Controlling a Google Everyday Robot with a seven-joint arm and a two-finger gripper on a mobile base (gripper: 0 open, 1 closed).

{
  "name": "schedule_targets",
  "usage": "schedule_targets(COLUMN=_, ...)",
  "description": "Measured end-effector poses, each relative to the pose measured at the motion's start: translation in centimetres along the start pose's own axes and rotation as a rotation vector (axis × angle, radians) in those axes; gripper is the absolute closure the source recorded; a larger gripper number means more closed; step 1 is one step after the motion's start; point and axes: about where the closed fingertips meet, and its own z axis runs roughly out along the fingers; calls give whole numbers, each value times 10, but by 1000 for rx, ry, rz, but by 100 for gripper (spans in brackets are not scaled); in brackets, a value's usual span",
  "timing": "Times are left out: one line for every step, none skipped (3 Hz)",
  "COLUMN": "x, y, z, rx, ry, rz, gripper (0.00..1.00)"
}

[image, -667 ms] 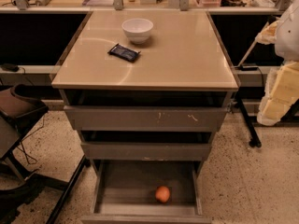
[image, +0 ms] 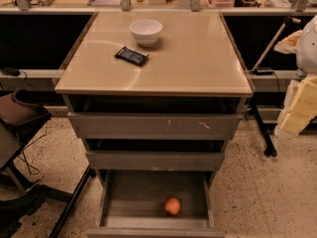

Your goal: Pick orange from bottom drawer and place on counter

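Bottom drawer (image: pixel 134 202) is pulled right out at the foot of the cabinet, and there's the orange (image: pixel 172 206), sitting on the drawer floor just right of centre and close to the front wall, alone in there. Above it, the middle drawer (image: pixel 154 160) and top drawer (image: pixel 153 125) stand a little way out, stepped one over the other, grey fronts scuffed; what they hold is hidden. Up on the counter (image: pixel 198 58), a white bowl (image: pixel 145 31) stands upright toward the back left, and a dark packet (image: pixel 132 56) lies flat just in front of it, near but not touching. The gripper (image: pixel 297 114) hangs at the far right edge, cream and white, off the counter's side and well apart from the orange; spread or pressed together, I cannot tell. Speckled floor (image: pixel 267 197) all around, a chair (image: pixel 20 114) at the left, and a cluttered bench (image: pixel 99 1) running along the back.
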Motion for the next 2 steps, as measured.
schedule_targets(x=26, y=7, z=31, rx=-27, ry=-78, rz=41, gripper=0)
schedule_targets(x=64, y=17, z=72, rx=-75, ry=-168, rz=126, gripper=0)
